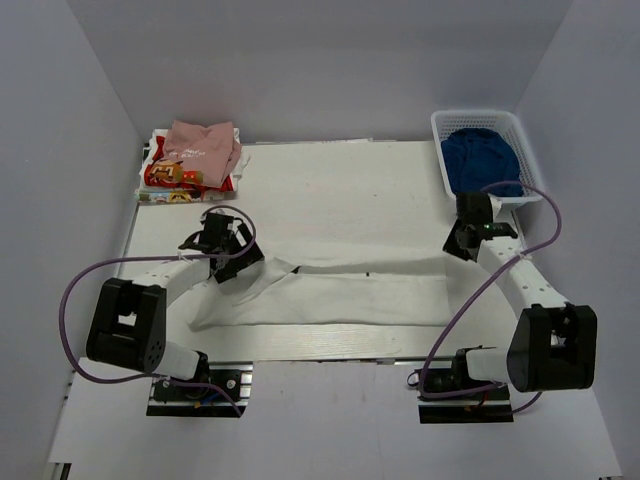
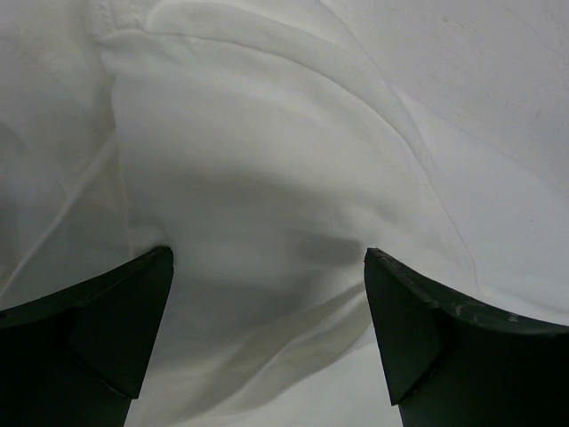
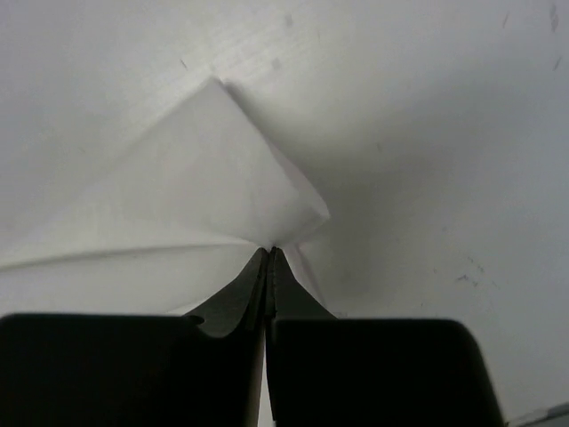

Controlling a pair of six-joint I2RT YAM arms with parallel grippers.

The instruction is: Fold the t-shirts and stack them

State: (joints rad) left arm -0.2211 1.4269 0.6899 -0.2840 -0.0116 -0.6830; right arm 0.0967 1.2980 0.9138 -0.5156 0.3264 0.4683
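Note:
The large white t-shirt [image 1: 330,295] lies as a long folded band across the middle of the table; small bits of its black print show along the fold. My left gripper [image 1: 226,250] is open over the shirt's left end, and in the left wrist view [image 2: 267,294] wrinkled white cloth [image 2: 267,178] lies between the spread fingers [image 2: 116,329]. My right gripper [image 1: 462,243] is at the shirt's right end. In the right wrist view it [image 3: 270,251] is shut on a corner of the white shirt [image 3: 204,178]. The pale pink shirt [image 1: 205,146] lies folded on the red-yellow print one [image 1: 168,178] at the back left.
A white basket [image 1: 520,135] with dark blue cloth [image 1: 482,160] stands at the back right, just behind my right gripper. Grey walls close in the table on the left, back and right. Purple cables loop beside both arms.

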